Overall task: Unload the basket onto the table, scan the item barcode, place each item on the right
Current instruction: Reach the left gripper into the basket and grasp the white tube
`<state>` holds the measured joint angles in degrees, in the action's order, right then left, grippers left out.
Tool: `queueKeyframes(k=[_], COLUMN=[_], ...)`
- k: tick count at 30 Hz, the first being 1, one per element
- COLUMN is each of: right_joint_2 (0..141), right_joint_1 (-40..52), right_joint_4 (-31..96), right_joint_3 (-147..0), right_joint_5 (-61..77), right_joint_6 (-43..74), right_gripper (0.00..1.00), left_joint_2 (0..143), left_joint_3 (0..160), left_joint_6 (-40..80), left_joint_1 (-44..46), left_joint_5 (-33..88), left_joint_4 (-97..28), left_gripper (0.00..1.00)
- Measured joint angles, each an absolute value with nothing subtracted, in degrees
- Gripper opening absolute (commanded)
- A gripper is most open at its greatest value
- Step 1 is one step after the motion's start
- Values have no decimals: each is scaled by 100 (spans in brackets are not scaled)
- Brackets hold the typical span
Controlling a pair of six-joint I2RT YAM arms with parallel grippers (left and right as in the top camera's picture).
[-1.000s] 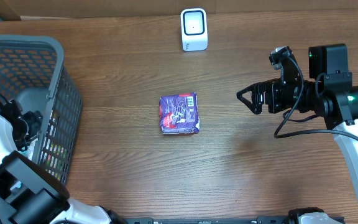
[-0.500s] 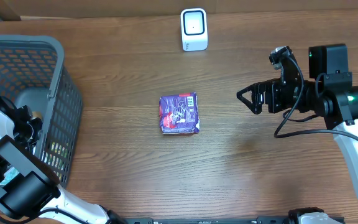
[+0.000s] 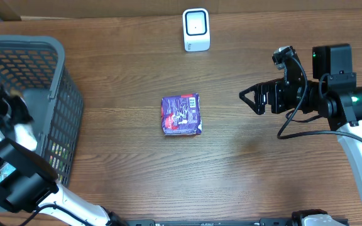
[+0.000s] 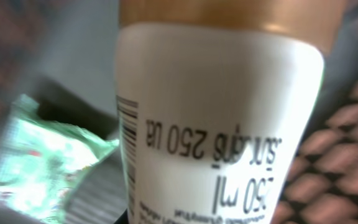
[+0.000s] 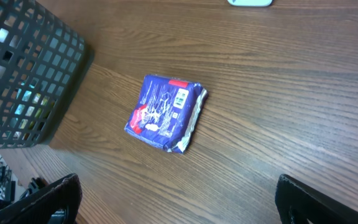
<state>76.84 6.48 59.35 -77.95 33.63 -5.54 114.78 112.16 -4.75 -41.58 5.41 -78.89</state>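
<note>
Left gripper (image 3: 7, 105), pressed together on a white gold-capped bottle (image 4: 222, 124), hung within the rim of the grey basket (image 3: 58, 75). The bottle hid its fingers from the wrist camera, and the barcode (image 4: 127, 124) curved half out of sight round the bottle's side. Outside the basket lay a purple packet (image 3: 181, 114), a white scanner (image 3: 196, 29) sat well away from the basket, and farthest off the right gripper (image 3: 250, 100) stood spread wide.

A grey mesh basket (image 3: 66, 113) stands at the left edge of the wooden desk (image 3: 131, 182). Inside the basket lies a green and white packet (image 4: 48, 143), blurred. Well to the right of the basket, a purple packet (image 3: 181, 114) lies flat on the desk.
</note>
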Motion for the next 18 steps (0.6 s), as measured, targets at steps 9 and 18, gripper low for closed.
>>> queueKeyframes(k=[9, 18], right_joint_2=[7684, 7684], right_joint_1=[648, 648], right_joint_4=[5935, 5937], right_joint_3=[-7795, -7795], right_joint_5=[3363, 3363], right_joint_6=[-556, -554], right_gripper=[100, 100], left_joint_2=[11476, 11345], left_joint_3=[14549, 15686], left_joint_6=[-150, 320], left_joint_1=[-2989, -1273], left_joint_5=[843, 921], left_joint_4=[-9343, -9596], left_gripper=[4, 4])
